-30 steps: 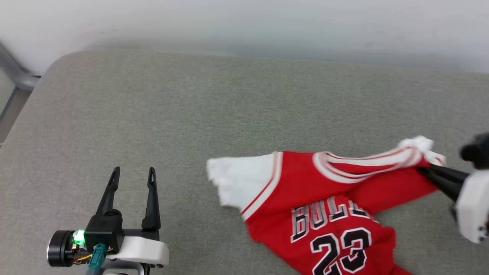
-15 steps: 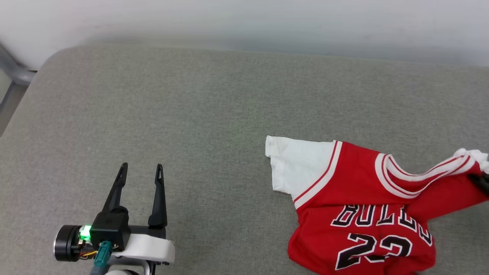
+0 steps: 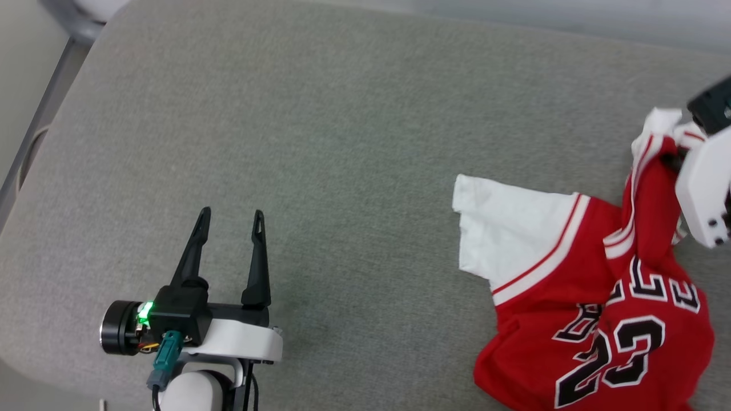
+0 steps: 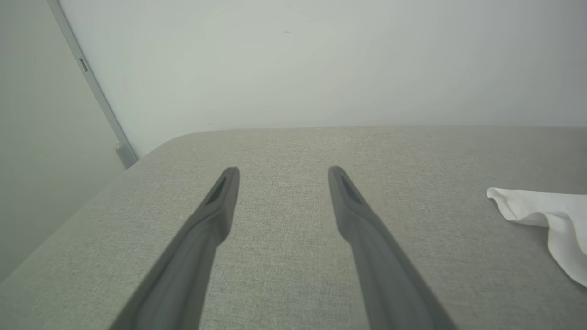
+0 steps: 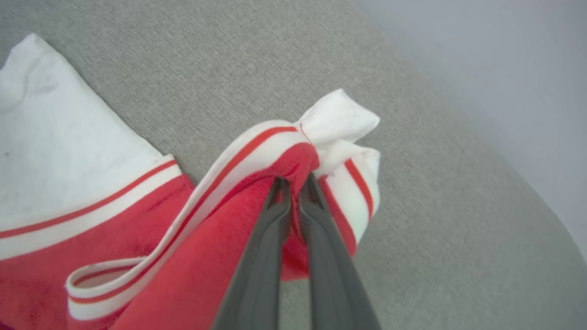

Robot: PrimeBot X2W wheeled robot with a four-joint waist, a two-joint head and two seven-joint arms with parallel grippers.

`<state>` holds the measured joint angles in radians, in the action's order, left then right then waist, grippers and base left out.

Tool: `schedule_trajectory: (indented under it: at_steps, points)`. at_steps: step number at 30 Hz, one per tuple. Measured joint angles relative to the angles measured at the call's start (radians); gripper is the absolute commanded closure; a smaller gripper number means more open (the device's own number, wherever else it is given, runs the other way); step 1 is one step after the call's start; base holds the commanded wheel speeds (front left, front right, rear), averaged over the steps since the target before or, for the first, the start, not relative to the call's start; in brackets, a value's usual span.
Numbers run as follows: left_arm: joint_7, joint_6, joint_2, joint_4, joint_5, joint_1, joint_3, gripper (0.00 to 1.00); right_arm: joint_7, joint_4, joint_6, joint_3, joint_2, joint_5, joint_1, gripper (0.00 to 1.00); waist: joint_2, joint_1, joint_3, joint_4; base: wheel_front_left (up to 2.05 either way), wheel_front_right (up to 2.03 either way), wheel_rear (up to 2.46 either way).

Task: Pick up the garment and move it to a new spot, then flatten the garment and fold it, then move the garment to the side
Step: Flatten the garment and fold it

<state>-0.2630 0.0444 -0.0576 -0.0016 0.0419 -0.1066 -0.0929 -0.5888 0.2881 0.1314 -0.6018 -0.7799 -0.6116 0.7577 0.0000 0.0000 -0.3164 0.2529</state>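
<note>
head view: grey fabric pad point(image 3: 342, 142) with rounded corners. the left end effector point(image 3: 232, 212) was near the pad's front left, its two dark fingers apart with nothing between them, well apart from the cloth. the garment point(image 3: 571, 285), a red jersey with black "23" print, lay bunched at the pad's front right. one white sleeve was spread flat toward the middle and the collar end was raised by the right edge. the right end effector point(image 3: 677, 161) was there too, largely hidden by cloth and its own white housing.

left wrist view: the fingers stood wide apart over bare pad point(image 4: 293, 146). a white sleeve corner of the garment point(image 4: 550, 211) rested on the pad.

right wrist view: the right end effector point(image 5: 295, 179) had its fingers together, clamped on a red fold of the garment point(image 5: 183, 275) beside the striped collar trim, close to the pad's rounded edge.
</note>
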Motion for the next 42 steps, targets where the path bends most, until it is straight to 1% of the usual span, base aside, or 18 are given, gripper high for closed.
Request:
schedule_trajectory:
  at_steps: [5, 11, 15, 18, 20, 21, 22, 27, 30, 32, 36, 38, 40, 42]
  points:
    - [0.000, 0.007, 0.004, 0.002, 0.013, -0.028, -0.023, 0.00, -0.026, 0.112, 0.000, -0.126, 0.079, 0.003, 0.173, 1.00, 0.0000, 0.0001, -0.061, 0.047, 0.00, 0.00, 0.00]
    - [0.000, 0.018, 0.006, 0.004, 0.034, -0.060, -0.046, 0.00, -0.031, 0.217, 0.000, -0.318, 0.144, -0.016, 0.301, 1.00, 0.0000, 0.0001, -0.115, 0.100, 0.00, 0.00, 0.00]
    - [0.000, 0.031, 0.007, 0.003, 0.042, -0.065, -0.057, 0.00, -0.022, 0.268, -0.001, -0.399, 0.160, -0.072, 0.356, 1.00, 0.0000, 0.0001, -0.132, 0.122, 0.00, 0.00, 0.00]
    - [0.000, 0.036, 0.007, 0.003, 0.043, -0.065, -0.057, 0.00, -0.015, 0.296, -0.004, -0.449, 0.161, -0.114, 0.375, 1.00, 0.0000, 0.0001, -0.130, 0.123, 0.00, 0.00, 0.00]
    - [0.000, 0.039, 0.007, 0.005, 0.043, -0.065, -0.055, 0.00, 0.019, 0.302, -0.004, -0.480, 0.159, -0.132, 0.387, 1.00, 0.0000, 0.0001, -0.126, 0.118, 0.00, 0.00, 0.00]
    - [0.000, 0.039, 0.006, 0.007, 0.043, -0.065, -0.054, 0.00, 0.045, 0.303, -0.004, -0.490, 0.158, -0.145, 0.388, 0.47, 0.0000, 0.0001, -0.122, 0.115, 0.00, 0.00, 0.00]
    - [0.000, 0.039, 0.007, 0.008, 0.043, -0.065, -0.054, 0.00, 0.076, 0.303, -0.004, -0.496, 0.156, -0.160, 0.387, 0.00, 0.0000, 0.0001, -0.117, 0.113, 0.00, 0.00, 0.00]
    - [0.000, 0.035, 0.007, 0.009, 0.026, -0.057, -0.029, 0.00, 0.274, 0.253, 0.000, -0.517, 0.141, -0.206, 0.355, 0.00, 0.0000, 0.0001, -0.078, 0.091, 0.00, 0.00, 0.00]
    - [0.000, 0.026, 0.007, 0.009, 0.015, -0.038, -0.013, 0.00, 0.398, 0.216, 0.000, -0.501, 0.106, -0.217, 0.321, 0.00, 0.0000, 0.0001, -0.049, 0.069, 0.00, 0.00, 0.00]
    - [0.000, 0.024, 0.005, 0.007, 0.006, -0.026, -0.001, 0.00, 0.488, 0.192, 0.000, -0.471, 0.088, -0.214, 0.282, 0.00, 0.0000, 0.0001, -0.028, 0.051, 0.00, 0.00, 0.00]
    - [0.000, 0.017, -0.001, 0.002, -0.004, 0.001, 0.017, 0.00, 0.681, 0.189, 0.000, -0.352, 0.075, -0.187, 0.193, 0.00, 0.0000, 0.0001, 0.014, 0.011, 0.00, 0.00, 0.00]
    - [0.000, 0.014, -0.005, 0.001, -0.006, 0.014, 0.024, 0.00, 0.772, 0.204, 0.000, -0.279, 0.081, -0.154, 0.124, 0.00, 0.0000, 0.0000, 0.037, -0.009, 0.00, 0.00, 0.00]
    - [0.000, 0.011, -0.009, 0.002, -0.012, 0.028, 0.032, 0.00, 0.818, 0.215, 0.000, -0.192, 0.099, -0.117, 0.054, 0.00, 0.0000, 0.0000, 0.060, -0.029, 0.00, 0.00, 0.00]
    - [0.000, 0.009, -0.015, 0.000, -0.013, 0.044, 0.038, 0.00, 0.841, 0.216, 0.000, -0.077, 0.133, -0.068, -0.021, 0.00, 0.0000, 0.0000, 0.081, -0.049, 0.00, 0.00, 0.00]
